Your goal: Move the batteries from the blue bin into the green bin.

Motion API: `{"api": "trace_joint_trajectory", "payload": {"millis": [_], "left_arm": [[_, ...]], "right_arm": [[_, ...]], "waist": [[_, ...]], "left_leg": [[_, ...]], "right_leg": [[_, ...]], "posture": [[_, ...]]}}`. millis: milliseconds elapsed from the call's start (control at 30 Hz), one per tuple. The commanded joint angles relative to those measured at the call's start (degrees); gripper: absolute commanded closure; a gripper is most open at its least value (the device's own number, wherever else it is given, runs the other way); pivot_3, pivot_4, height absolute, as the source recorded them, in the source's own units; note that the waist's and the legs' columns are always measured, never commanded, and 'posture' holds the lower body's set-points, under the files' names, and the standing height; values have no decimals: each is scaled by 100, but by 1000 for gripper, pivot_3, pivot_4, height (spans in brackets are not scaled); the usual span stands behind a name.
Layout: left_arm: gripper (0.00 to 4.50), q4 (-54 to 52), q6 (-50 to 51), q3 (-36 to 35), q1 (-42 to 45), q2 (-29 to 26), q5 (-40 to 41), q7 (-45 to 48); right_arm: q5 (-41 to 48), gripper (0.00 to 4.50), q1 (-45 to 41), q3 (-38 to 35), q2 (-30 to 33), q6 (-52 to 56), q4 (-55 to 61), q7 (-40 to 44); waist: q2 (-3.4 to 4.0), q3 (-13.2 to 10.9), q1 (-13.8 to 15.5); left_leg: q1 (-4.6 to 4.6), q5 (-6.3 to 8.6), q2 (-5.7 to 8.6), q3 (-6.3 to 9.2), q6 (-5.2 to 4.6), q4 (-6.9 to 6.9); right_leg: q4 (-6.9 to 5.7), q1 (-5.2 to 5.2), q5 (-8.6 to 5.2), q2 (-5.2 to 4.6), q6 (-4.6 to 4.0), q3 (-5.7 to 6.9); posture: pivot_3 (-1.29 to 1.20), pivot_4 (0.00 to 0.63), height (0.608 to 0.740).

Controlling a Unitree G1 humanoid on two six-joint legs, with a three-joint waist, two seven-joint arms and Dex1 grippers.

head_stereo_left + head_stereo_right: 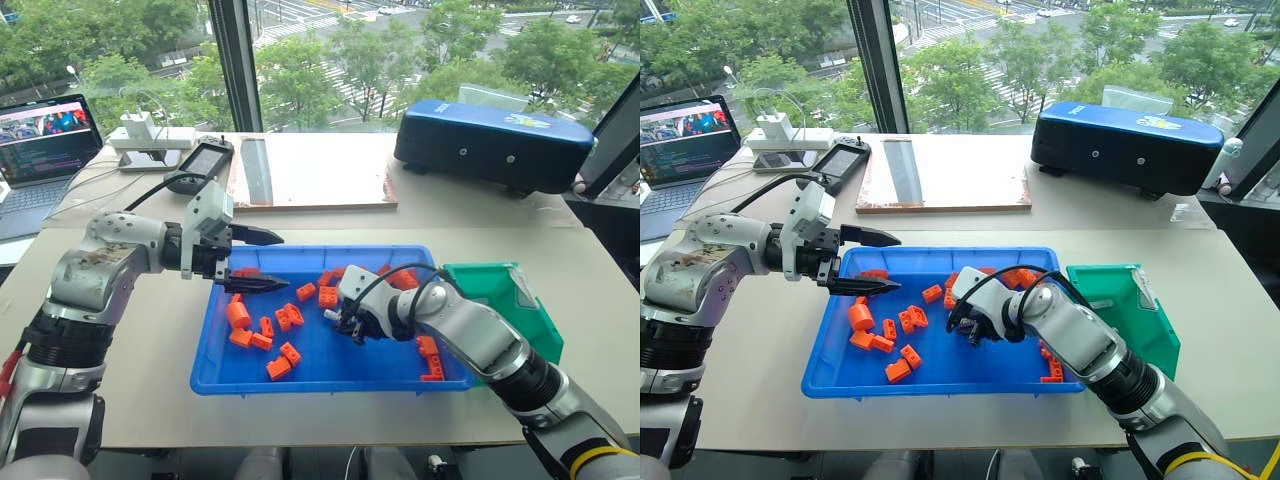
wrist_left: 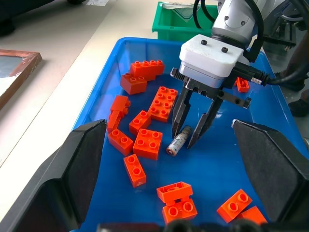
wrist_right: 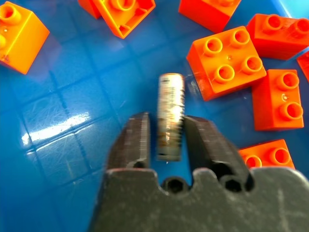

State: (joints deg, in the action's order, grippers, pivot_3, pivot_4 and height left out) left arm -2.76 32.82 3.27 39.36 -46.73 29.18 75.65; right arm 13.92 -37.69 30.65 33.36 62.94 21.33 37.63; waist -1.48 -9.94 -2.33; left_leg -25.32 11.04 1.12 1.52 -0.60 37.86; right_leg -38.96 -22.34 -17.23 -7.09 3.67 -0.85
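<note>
**Right gripper closes on a battery in the blue bin**

While the left gripper (image 1: 262,260) hangs with its fingers spread wide over the far left part of the blue bin (image 1: 300,378), the head views show the right gripper (image 1: 352,330) reaching down into the middle of that bin among orange bricks (image 1: 289,317). The green bin (image 1: 520,300) stands just beside the blue bin's right end.

In the left wrist view, the right gripper's fingers (image 2: 179,113) straddle a battery (image 2: 176,142) lying on the bin floor, bricks to its left.

In the right wrist view, the fingers sit narrowly, on either side of the battery (image 3: 170,116), which rests on the blue floor.
</note>
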Motion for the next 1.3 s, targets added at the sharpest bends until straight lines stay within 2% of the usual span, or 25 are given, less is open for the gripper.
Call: {"api": "trace_joint_trajectory", "payload": {"millis": [33, 167, 233, 333, 400, 533, 633, 867, 933, 967, 1233, 1300], "left_arm": [[0, -127, -53, -117, 31, -8, 46, -9], [0, -133, -39, -122, 44, 37, 141, 67], [0, -179, 7, -163, 59, 81, 296, 171], [0, -300, 238, -209, 95, 109, 609, 327], [0, -357, 360, -211, 134, 130, 807, 462], [0, -319, 331, -172, 218, 234, 868, 535], [0, -238, 308, -126, 294, 317, 820, 526], [0, -83, 204, -58, 360, 373, 682, 574], [0, -54, 173, -47, 364, 382, 645, 583], [0, -39, 159, -41, 367, 385, 633, 585], [0, 160, 361, -11, 447, 394, 464, 262], [0, 249, 174, 38, 402, 397, 185, 62]], "right_arm": [[281, 4237, -9, -396, 66, 92, 354, 243], [898, 4237, -95, -1227, 223, 275, 774, 646], [1143, 4237, -178, -1821, 656, 384, 823, 894], [1187, 4237, -254, -2731, 1571, 444, 565, 1055], [1073, 4237, -100, -3259, 2507, 379, 229, 1249], [1019, 4237, 474, -3852, 3457, 330, -174, 1397], [1101, 4237, 994, -4104, 3703, 472, -57, 1438], [1244, 4237, 1822, -4414, 3685, 865, 407, 1196], [1223, 3219, 1999, -4517, 3694, 915, 460, 1125], [1231, 2984, 2024, -4575, 3678, 931, 472, 1088], [1333, 241, 1997, -4922, 3563, 793, 382, 1012], [1356, 75, 2028, -5089, 3357, 242, 323, 1113]], "waist": [[0, 0, 2], [-1, 0, 7], [0, -1, 23], [-2, -3, 108], [0, -5, 134], [2, -6, 149], [1, -6, 112], [2, -6, 72], [2, -6, 113], [2, -6, 128], [2, -7, 143], [2, -6, 141]], "left_leg": [[0, 0, 0, 0, 0, 0], [-1, 0, 0, 0, 0, 0], [-1, 0, 0, 1, 0, 0], [-2, 0, 3, 0, 0, 1], [-2, 0, 4, -5, 0, 1], [-3, 2, 1, -10, -4, -1], [0, 2, -3, -11, -4, -3], [0, 2, -3, -16, -4, -2], [-1, 2, -3, -14, -4, -1], [-1, 2, -3, -14, -4, -1], [-1, 2, -2, -15, -4, 0], [-1, 2, -1, -16, -4, 0]], "right_leg": [[0, 0, 0, 0, 0, 0], [1, -1, 0, 0, 0, -1], [1, 2, 0, 0, 0, 0], [8, 5, 0, -3, 0, 0], [10, 6, 0, -9, 0, -1], [22, 7, 0, -7, 0, 0], [20, 9, 0, -4, 0, -1], [17, 7, 0, -5, 0, -11], [20, 9, 0, -5, 0, -10], [20, 10, 0, -6, 0, -10], [21, 10, 0, -10, 0, -10], [21, 10, 0, -10, 0, -10]], "posture": [[0, 150, 732], [0, 150, 732], [0, 150, 732], [0, 150, 732], [0, 150, 732], [0, 150, 732], [0, 150, 732], [0, 150, 732], [0, 150, 732], [0, 150, 732], [0, 150, 732], [0, 150, 732]]}}
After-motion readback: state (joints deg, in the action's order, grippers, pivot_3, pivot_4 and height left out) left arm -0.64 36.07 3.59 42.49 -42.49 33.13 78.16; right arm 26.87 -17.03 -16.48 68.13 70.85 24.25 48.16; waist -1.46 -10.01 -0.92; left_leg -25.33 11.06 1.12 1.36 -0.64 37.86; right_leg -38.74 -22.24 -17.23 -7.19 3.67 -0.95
